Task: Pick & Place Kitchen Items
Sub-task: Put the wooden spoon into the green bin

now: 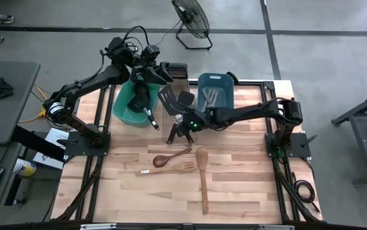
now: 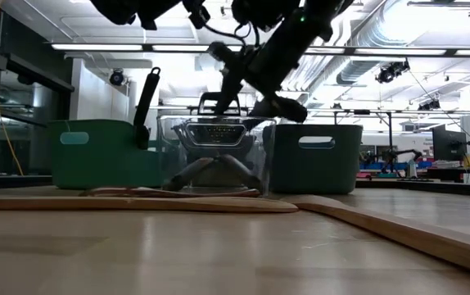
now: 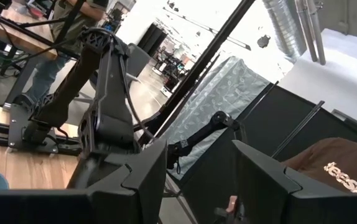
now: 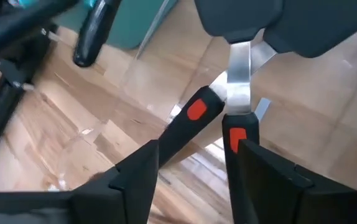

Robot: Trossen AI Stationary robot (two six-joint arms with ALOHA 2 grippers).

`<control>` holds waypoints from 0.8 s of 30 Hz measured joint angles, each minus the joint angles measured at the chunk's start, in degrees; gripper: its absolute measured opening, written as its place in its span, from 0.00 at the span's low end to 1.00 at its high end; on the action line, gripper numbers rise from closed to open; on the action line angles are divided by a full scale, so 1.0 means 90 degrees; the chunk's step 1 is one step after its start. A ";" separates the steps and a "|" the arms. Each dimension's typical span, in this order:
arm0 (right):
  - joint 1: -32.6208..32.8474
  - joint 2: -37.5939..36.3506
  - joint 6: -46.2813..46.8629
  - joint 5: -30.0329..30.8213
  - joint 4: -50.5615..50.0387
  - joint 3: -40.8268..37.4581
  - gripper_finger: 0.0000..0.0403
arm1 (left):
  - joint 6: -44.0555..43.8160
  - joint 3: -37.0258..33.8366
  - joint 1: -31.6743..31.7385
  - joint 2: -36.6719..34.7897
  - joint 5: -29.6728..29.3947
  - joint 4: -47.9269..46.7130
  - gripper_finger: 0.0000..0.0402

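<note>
My right gripper (image 1: 182, 130) hangs open over the clear tub (image 1: 171, 137) at mid-table. It also shows above the tub's rim in the low view (image 2: 255, 98). Two black turners with black, orange-marked handles (image 4: 237, 93) lie in that tub beyond my fingers, handles splayed (image 2: 214, 172). They lean on the tub's far wall. My left gripper (image 1: 165, 72) is open and empty (image 3: 200, 180), raised beside the steel grater (image 1: 179, 69). Three wooden utensils (image 1: 174, 156) (image 1: 167, 168) (image 1: 203, 179) lie flat on the table's near half.
A teal tub (image 1: 129, 102) stands left of the clear one, with a black handle (image 1: 150, 117) sticking out over its rim. A blue tub (image 1: 215, 92) with silver utensils stands to the right. A person in a brown shirt (image 3: 340, 168) stands beyond the table.
</note>
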 joint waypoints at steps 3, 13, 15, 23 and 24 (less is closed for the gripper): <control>-0.0031 -0.0222 0.0092 -0.0012 -0.0256 0.0000 0.52 | 0.0000 0.0000 0.0001 0.0000 0.0052 0.0000 0.43; 0.0027 -0.0809 0.0237 -0.0050 -0.0569 0.0000 0.51 | 0.0000 -0.0003 -0.0002 -0.0078 0.0376 -0.0056 0.43; 0.0043 -0.0847 0.0191 -0.0140 -0.0551 0.0000 0.51 | 0.0031 -0.0003 -0.0002 -0.0147 0.0461 -0.0129 0.43; 0.0293 -0.1050 0.0164 -0.0315 -0.0777 -0.0002 0.51 | 0.0440 -0.0013 -0.0002 -0.0460 0.0656 -0.0827 0.43; 0.0349 -0.1088 0.0162 -0.0230 -0.0766 -0.0002 0.51 | 0.0593 -0.0015 -0.0002 -0.0526 0.0656 -0.1088 0.43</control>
